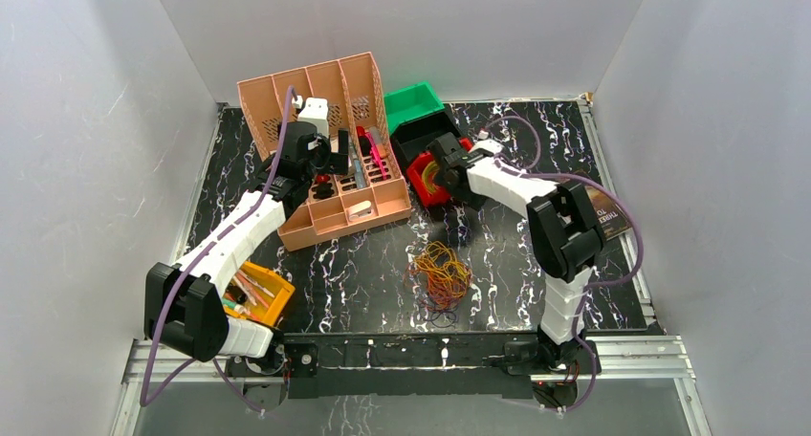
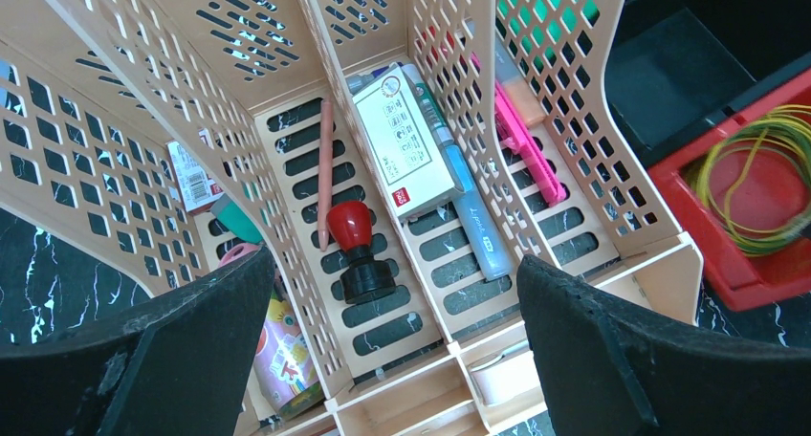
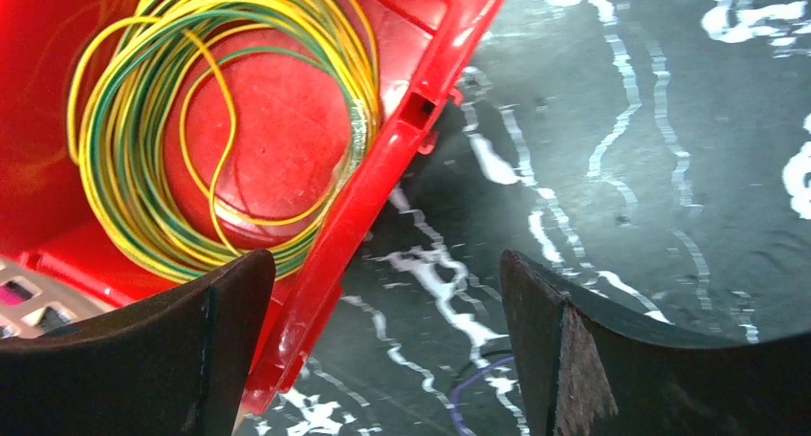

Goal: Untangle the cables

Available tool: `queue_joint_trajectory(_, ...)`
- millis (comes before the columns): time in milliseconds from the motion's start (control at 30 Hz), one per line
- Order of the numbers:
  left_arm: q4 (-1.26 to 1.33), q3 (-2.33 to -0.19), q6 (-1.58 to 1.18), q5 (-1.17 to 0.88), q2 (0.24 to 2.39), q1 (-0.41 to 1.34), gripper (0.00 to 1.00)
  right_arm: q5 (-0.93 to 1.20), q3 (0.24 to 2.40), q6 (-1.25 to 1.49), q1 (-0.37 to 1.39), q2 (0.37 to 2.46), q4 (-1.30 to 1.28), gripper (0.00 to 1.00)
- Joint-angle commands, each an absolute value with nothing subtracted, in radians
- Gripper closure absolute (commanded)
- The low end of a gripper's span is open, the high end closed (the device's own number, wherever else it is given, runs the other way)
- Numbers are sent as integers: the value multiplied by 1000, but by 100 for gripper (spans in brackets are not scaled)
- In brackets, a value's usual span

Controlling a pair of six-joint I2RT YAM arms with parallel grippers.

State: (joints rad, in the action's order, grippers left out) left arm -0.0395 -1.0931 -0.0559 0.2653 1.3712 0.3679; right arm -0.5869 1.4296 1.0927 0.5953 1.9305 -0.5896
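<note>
Left gripper (image 2: 397,307) hung over the tan organizer (image 1: 263,111), right gripper (image 3: 387,336) over the red bin (image 3: 383,168), both spread wide and empty. Tangled cables (image 1: 441,275) lay in a heap.

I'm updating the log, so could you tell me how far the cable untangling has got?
Done: one yellow-green coil lies alone in the red bin. In hand: nothing; the left gripper and right gripper are both open and empty. Remaining: the tangle of orange, yellow and red cables sits knotted on the table.
</note>
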Motion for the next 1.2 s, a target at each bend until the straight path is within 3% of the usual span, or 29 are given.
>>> queue_joint_trajectory(0,-44,-1129,-58,268,1340,358,2,-631,1326,1057,528,1828,-629,6)
queue_joint_trajectory(400,-43,-1129,-62,260,1344,358,2,-729,1031,949,371,1482,-646,7)
queue_joint_trajectory(567,-43,-1129,-63,257,1346,358,2,-735,1019,886,297,1367,-656,7)
queue_joint_trajectory(800,-45,-1131,-63,257,1351,358,2,-449,1092,708,297,1253,-490,8)
queue_joint_trajectory(933,-44,-1130,-65,254,1354,359,2,-354,1116,747,298,1269,-431,11)
queue_joint_trajectory(1167,-47,-1132,-72,241,1361,358,2,-290,1236,778,298,1478,-436,20)
